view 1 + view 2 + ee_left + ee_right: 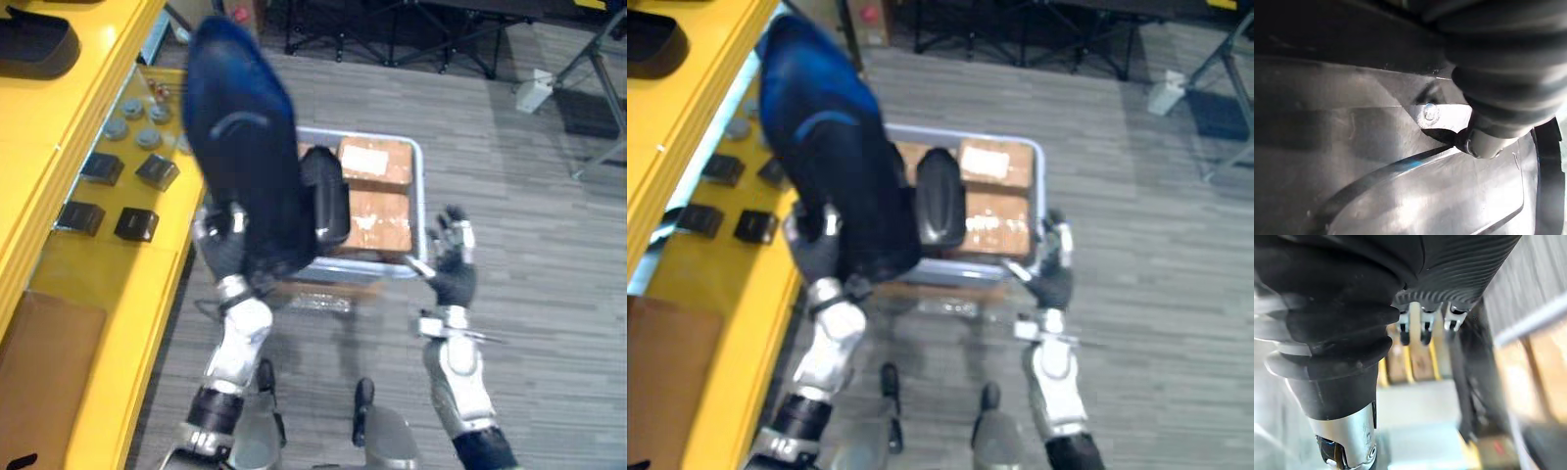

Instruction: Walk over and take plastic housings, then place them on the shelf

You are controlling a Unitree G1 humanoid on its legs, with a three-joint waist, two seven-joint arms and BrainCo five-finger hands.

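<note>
Left eye view has the left hand (221, 247) clenched on the lower edge of a large dark blue plastic housing (240, 147), which it holds raised and nearly upright between the yellow shelf (59, 117) and the grey bin (419, 186). In the left wrist view a silver digit (1484, 143) presses on the shell's glossy inner face. The right hand (453, 259) is released, fingers spread and straight, just beside the bin's near right corner; whether it touches the rim I cannot tell. A 2nd housing (326, 201), black and rounded, lies in the bin against 2 cardboard boxes (377, 162).

Judging by its look, the housing is a thin, stiff moulded shell: probably light for its bulk, but long, so it would tend to swing about a 1-hand hold. The glossy surface looks slippery, and a rim grip near 1 end gives little control of the far end. Holding across the rim with the thumb inside, and steadying the far edge with the free hand, seems safer. Small black parts (135, 224) and grey discs (132, 122) already sit on the shelf, so the landing spot needs care.
</note>
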